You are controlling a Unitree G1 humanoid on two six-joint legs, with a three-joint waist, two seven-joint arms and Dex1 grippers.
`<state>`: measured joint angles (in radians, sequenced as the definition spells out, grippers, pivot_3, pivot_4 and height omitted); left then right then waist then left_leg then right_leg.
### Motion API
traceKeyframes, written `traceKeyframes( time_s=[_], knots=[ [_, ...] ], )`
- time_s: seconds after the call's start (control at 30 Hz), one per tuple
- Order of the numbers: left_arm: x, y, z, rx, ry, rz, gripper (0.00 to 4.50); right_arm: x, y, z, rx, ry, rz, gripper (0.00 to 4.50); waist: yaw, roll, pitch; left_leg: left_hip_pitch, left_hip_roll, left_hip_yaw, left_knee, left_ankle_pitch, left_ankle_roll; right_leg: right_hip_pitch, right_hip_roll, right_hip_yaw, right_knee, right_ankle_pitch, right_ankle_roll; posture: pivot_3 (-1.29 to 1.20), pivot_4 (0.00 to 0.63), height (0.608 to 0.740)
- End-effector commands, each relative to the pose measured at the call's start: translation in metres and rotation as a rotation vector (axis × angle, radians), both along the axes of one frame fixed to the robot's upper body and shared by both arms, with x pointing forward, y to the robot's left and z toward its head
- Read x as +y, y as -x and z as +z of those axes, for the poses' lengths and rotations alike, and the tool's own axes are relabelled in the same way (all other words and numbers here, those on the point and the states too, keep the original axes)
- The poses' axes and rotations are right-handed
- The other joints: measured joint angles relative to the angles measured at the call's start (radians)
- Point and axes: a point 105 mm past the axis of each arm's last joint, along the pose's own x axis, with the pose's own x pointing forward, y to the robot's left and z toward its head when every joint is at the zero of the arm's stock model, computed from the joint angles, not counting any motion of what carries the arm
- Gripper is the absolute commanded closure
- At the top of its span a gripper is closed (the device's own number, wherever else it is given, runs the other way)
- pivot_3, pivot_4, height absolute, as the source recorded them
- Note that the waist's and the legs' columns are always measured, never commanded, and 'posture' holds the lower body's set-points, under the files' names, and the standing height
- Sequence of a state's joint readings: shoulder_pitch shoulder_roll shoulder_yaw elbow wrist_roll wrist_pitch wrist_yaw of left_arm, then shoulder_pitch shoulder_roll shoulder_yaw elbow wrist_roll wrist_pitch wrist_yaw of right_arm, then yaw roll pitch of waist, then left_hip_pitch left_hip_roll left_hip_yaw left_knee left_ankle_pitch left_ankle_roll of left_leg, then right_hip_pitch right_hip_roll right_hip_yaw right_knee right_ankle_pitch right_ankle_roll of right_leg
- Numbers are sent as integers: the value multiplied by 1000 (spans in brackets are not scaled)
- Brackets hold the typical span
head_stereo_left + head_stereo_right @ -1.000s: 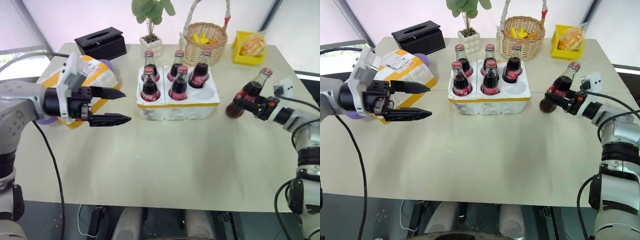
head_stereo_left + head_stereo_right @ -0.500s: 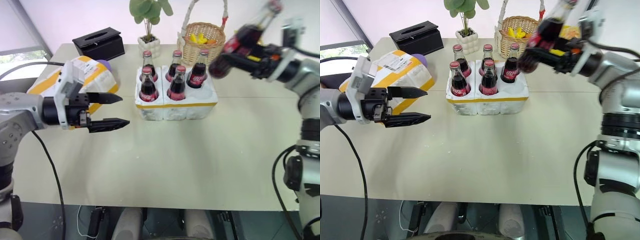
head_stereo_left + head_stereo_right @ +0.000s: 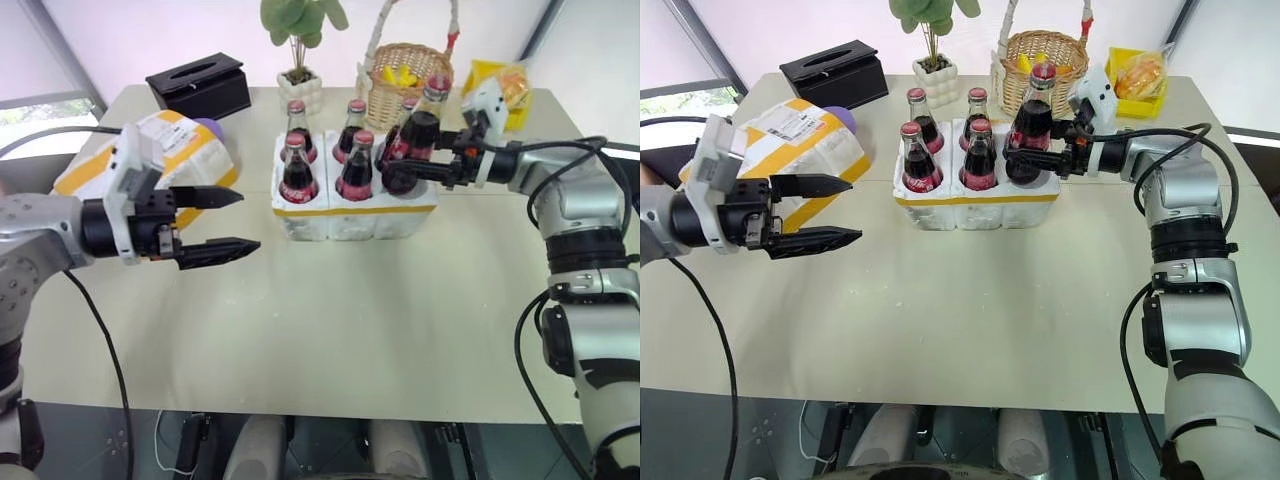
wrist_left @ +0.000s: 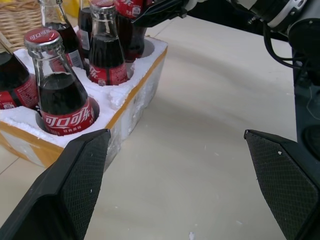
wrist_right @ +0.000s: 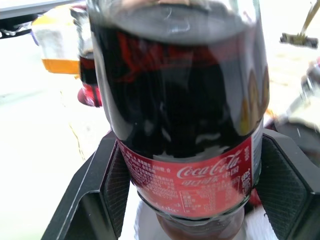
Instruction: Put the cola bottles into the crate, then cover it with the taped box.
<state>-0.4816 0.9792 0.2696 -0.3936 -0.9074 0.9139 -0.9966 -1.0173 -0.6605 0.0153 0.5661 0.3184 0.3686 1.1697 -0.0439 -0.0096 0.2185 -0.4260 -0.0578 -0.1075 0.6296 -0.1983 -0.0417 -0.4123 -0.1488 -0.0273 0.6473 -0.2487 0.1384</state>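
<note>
Glass bottle (image 3: 1031,120) now above crate (image 3: 975,205)

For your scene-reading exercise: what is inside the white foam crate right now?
Five cola bottles stand in the crate. A sixth bottle, held by the right gripper, hangs above the near-right well, which it hides.

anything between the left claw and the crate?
No. In the left eye view, bare tabletop separates the open left claw from the crate; the left wrist view shows the same bare stretch. The taped box sits behind the claw, not between.
</note>
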Motion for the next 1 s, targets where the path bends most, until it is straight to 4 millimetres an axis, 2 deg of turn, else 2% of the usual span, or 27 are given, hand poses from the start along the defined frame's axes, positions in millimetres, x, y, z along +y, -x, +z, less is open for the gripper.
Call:
traceKeyframes(
  time_s=[0.03,0.27,0.53,0.7,0.77,0.8,0.83,1.0],
  knots=[
    [2,3,13,-58,3,6,0,-6,8,37,-109,-37,11,1699,0,0,0,0,0,0,0,0,0,0,0,0,0,0,0,0,150,740],
    [0,-3,15,-64,3,-3,0,3,4,8,-39,-3,7,1699,0,0,0,0,0,0,0,0,0,0,0,0,0,0,0,0,150,740],
    [0,-4,17,-71,5,-3,0,-4,-4,5,-24,-12,-41,1699,0,0,0,0,0,0,0,0,0,0,0,0,0,0,0,0,150,740],
    [1,-4,18,-72,4,1,0,-2,-13,-19,20,54,-83,1699,0,0,0,0,0,0,0,0,0,0,0,0,0,0,0,0,150,740],
    [1,-4,18,-74,6,4,0,-3,-17,-28,33,76,-108,656,0,0,0,1,0,0,1,0,0,0,0,0,0,0,-1,0,150,740],
    [1,-4,18,-75,5,6,0,-3,-19,-31,46,76,-124,256,0,0,0,1,0,0,1,0,-1,1,0,0,0,1,-1,0,150,740],
    [1,-4,18,-76,4,8,0,-3,-21,-32,50,74,-130,72,0,0,0,1,0,0,1,1,-2,1,0,0,0,1,-1,0,150,740],
    [2,-4,17,-72,7,19,0,-1,-21,-31,53,55,-129,72,0,-1,-1,3,1,-1,1,2,-3,3,1,0,0,1,-2,0,150,740]
  ],
)
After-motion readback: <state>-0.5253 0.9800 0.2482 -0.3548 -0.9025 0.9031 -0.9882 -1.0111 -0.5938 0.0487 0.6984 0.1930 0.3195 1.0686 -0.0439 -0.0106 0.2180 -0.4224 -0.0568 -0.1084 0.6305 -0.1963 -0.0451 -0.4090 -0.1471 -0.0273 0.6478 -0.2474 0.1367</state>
